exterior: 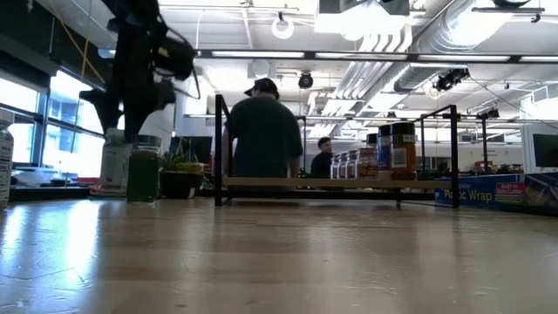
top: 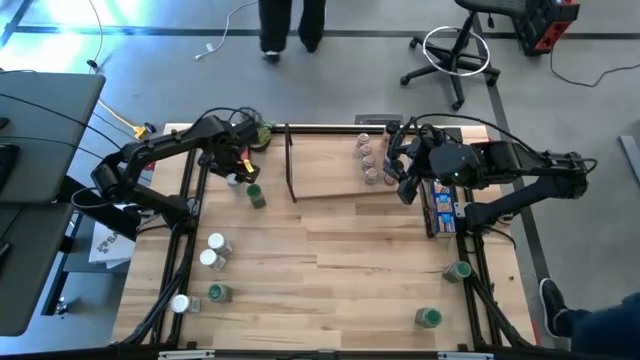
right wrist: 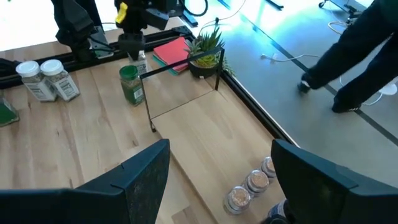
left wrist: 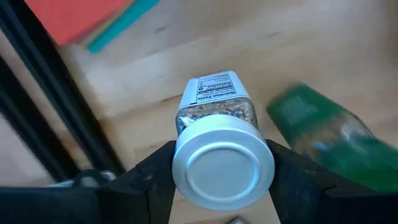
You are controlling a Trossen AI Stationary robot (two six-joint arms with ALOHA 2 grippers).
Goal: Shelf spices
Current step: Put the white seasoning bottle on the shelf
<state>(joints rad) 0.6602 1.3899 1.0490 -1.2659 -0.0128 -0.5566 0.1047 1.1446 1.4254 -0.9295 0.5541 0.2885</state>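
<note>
A silver-topped spice jar [left wrist: 217, 124] hangs just above the table at the far left, with my left gripper [left wrist: 221, 171] shut on its cap from above. A green-topped jar [top: 255, 195] stands right beside it. The shelf [top: 330, 190] sits at the far middle of the table. Several jars [top: 370, 160] stand at its right end. My right gripper [right wrist: 217, 174] hovers open above that end of the shelf, holding nothing. More jars [top: 213, 252] stand on the table's near left. My left gripper pinches the jar's round silver cap [left wrist: 186, 186] between its two fingers, one on each side. The fingers point straight down from above. The jar is upright with its base [exterior: 113, 185] just clear of the table.
A small potted plant [top: 262, 135] stands behind my left gripper. A long blue box [top: 440, 205] lies right of the shelf. Green-topped jars [top: 457, 270] stand at the near right. Red and teal sheets [right wrist: 171, 50] lie near the plant. A person [exterior: 261, 139] stands beyond the table.
</note>
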